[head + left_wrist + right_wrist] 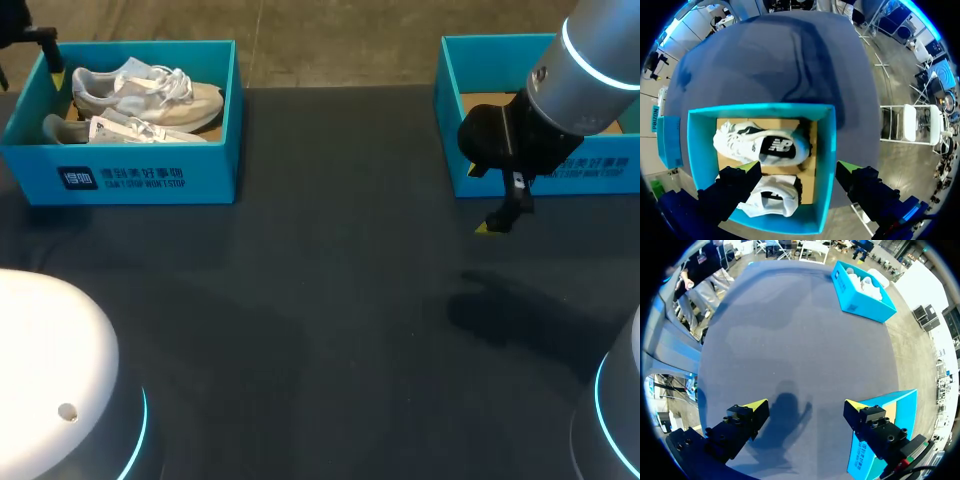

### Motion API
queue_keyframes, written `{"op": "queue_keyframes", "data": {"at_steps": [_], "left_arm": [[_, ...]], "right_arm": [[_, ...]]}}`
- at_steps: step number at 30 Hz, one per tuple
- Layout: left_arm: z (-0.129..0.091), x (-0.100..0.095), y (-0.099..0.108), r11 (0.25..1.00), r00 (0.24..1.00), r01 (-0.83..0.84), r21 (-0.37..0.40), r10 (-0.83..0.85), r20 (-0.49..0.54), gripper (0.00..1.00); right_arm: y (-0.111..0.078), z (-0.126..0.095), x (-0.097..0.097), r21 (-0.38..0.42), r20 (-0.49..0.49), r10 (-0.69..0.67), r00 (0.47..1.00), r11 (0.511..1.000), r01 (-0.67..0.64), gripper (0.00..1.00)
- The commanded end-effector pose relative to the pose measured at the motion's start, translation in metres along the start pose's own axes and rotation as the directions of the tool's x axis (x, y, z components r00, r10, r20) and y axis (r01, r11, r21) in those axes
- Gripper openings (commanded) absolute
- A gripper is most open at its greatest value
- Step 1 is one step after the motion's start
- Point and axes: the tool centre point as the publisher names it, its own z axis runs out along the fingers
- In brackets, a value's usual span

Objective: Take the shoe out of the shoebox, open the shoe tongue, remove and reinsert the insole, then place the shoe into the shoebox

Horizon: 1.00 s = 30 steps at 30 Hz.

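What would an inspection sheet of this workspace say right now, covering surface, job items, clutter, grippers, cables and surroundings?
Surface: dark table, with the right arm's shadow on it.
Job's things: blue shoebox at the far left holds two white shoes, neither taken out yet.
Clutter: second blue box at the far right, brown inside where it shows; the arm hides part of it.
Grippers: left gripper open, above the shoebox and shoes, touching neither; right gripper open, over the bare table beside the second blue box, holding nothing.
Cables: nothing seen.
Surroundings: nothing seen reaching over the table.
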Motion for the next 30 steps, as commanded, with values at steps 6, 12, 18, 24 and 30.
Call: {"op": "queue_keyframes", "data": {"at_steps": [6, 12, 18, 24, 30], "left_arm": [[0.002, -0.002, -0.023, 0.998, 1.0, 0.006, -0.059, -0.007, -0.011, 1.0], [0.002, -0.002, -0.023, 0.998, 1.0, 0.006, -0.059, -0.007, -0.011, 1.0], [0.008, -0.003, -0.02, 0.999, 1.0, -0.023, -0.044, 0.022, -0.017, 1.0], [0.021, -0.002, -0.015, 0.998, 0.998, -0.058, -0.026, 0.058, -0.022, 0.98], [0.034, -0.002, -0.006, 0.997, 0.997, -0.077, -0.014, 0.076, -0.026, 0.69]], "right_arm": [[0.001, 0.001, 0.0, 0.002, 0.001, 0.001, 1.0, 1.0, -0.001, 1.0], [0.001, 0.001, 0.0, 0.002, 0.001, 0.001, 1.0, 1.0, -0.001, 1.0], [0.001, 0.001, 0.0, 0.002, 0.001, 0.001, 1.0, 1.0, -0.001, 1.0], [0.001, 0.001, 0.0, 0.002, 0.001, 0.001, 1.0, 1.0, -0.001, 1.0], [0.001, 0.001, 0.0, 0.002, 0.001, 0.001, 1.0, 1.0, -0.001, 1.0]]}}
